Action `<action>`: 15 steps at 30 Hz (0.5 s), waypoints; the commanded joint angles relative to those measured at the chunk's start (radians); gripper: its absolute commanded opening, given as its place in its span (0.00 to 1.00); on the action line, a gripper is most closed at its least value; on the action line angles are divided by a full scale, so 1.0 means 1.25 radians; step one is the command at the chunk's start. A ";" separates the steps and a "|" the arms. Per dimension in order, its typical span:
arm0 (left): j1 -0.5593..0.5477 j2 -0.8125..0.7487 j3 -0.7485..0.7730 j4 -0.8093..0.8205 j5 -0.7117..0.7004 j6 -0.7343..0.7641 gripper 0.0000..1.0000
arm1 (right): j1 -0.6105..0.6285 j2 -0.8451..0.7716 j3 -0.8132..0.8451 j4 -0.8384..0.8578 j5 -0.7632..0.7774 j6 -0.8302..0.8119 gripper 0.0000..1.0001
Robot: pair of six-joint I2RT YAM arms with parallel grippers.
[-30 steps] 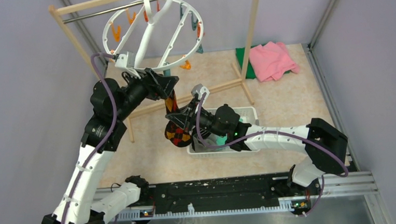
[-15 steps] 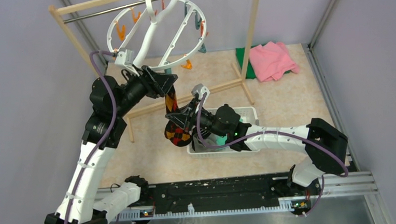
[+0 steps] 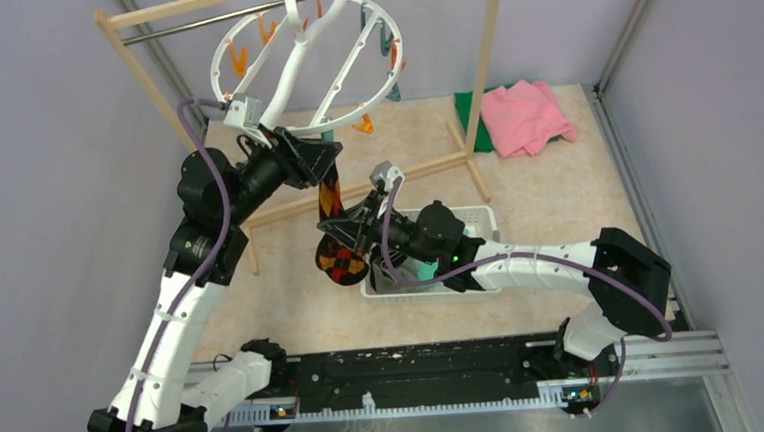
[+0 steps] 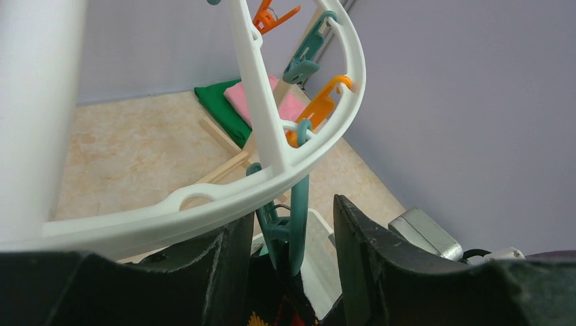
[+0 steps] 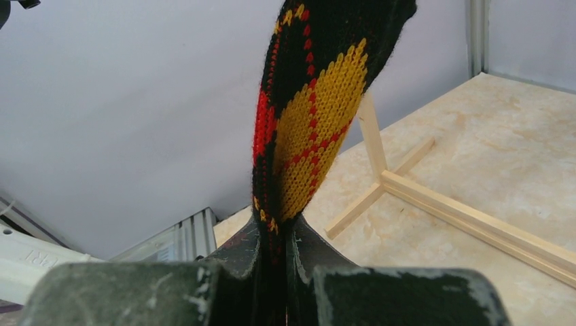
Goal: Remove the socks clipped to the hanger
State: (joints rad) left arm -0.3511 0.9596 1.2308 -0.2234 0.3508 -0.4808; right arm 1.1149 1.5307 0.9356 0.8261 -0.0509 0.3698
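Note:
The white ring hanger [image 3: 351, 106] hangs tilted from the rack's metal bar; its rim also crosses the left wrist view [image 4: 204, 207]. A red-black-orange argyle sock [image 3: 332, 201] hangs from a teal clip [image 4: 293, 224] on the ring's near edge. My left gripper [image 3: 317, 166] is open, with its jaws on either side of that clip [image 4: 289, 265]; the sock's top shows just below. My right gripper [image 3: 347, 236] is shut on the sock's lower part [image 5: 275, 251], and the sock [image 5: 306, 115] rises taut from its jaws. Other socks on the hanger are not seen.
The wooden rack's post [image 3: 484, 69] and floor bar [image 5: 462, 217] stand behind the grippers. A white slotted basket [image 3: 473, 213] sits under my right arm. Pink [image 3: 524, 115] and green [image 3: 470, 110] cloths lie at the back right. Empty orange [image 3: 360, 127] and teal [image 3: 385, 45] clips dangle.
The hanger ring has tipped and shifted slightly up and to the right, and my left gripper has stayed at about the same height. My right gripper stays shut on the sock.

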 commanded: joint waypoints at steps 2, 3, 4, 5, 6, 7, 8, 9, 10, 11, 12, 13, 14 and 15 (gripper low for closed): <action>0.004 -0.017 -0.008 0.093 0.009 0.016 0.45 | -0.001 -0.012 -0.010 0.033 -0.027 0.024 0.00; 0.004 -0.017 -0.007 0.094 0.009 0.017 0.41 | -0.001 -0.010 -0.010 0.033 -0.028 0.025 0.00; 0.005 -0.016 -0.006 0.096 0.008 0.017 0.36 | -0.001 -0.009 -0.010 0.032 -0.030 0.027 0.00; 0.005 -0.016 -0.004 0.096 0.005 0.020 0.31 | 0.000 -0.008 -0.009 0.032 -0.031 0.027 0.00; 0.004 -0.016 -0.001 0.096 -0.001 0.022 0.26 | -0.001 -0.007 -0.008 0.032 -0.032 0.028 0.00; 0.005 -0.017 0.000 0.096 -0.008 0.024 0.22 | -0.001 -0.006 -0.008 0.031 -0.032 0.029 0.00; 0.005 -0.017 0.002 0.096 -0.016 0.024 0.19 | -0.001 -0.005 -0.008 0.031 -0.033 0.029 0.00; 0.005 -0.018 0.003 0.095 -0.022 0.023 0.15 | 0.000 -0.005 -0.009 0.031 -0.034 0.030 0.00; 0.005 -0.018 0.003 0.094 -0.024 0.021 0.12 | -0.001 -0.005 -0.009 0.030 -0.035 0.031 0.00; 0.005 -0.017 0.001 0.092 -0.027 0.018 0.09 | -0.002 -0.004 -0.009 0.029 -0.035 0.032 0.00; 0.006 -0.017 0.002 0.091 -0.026 0.014 0.06 | -0.001 -0.004 -0.010 0.028 -0.035 0.033 0.00; 0.006 -0.018 0.001 0.091 -0.024 0.010 0.03 | -0.001 -0.004 -0.011 0.028 -0.035 0.033 0.00; 0.005 -0.018 0.001 0.093 -0.023 0.009 0.00 | -0.001 -0.007 -0.012 0.026 -0.034 0.034 0.00; 0.005 -0.019 0.000 0.093 -0.022 0.010 0.00 | -0.001 -0.011 -0.015 0.023 -0.031 0.032 0.00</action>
State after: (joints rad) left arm -0.3496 0.9520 1.2236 -0.1753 0.3347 -0.4656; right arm 1.1145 1.5311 0.9291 0.8261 -0.0788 0.3977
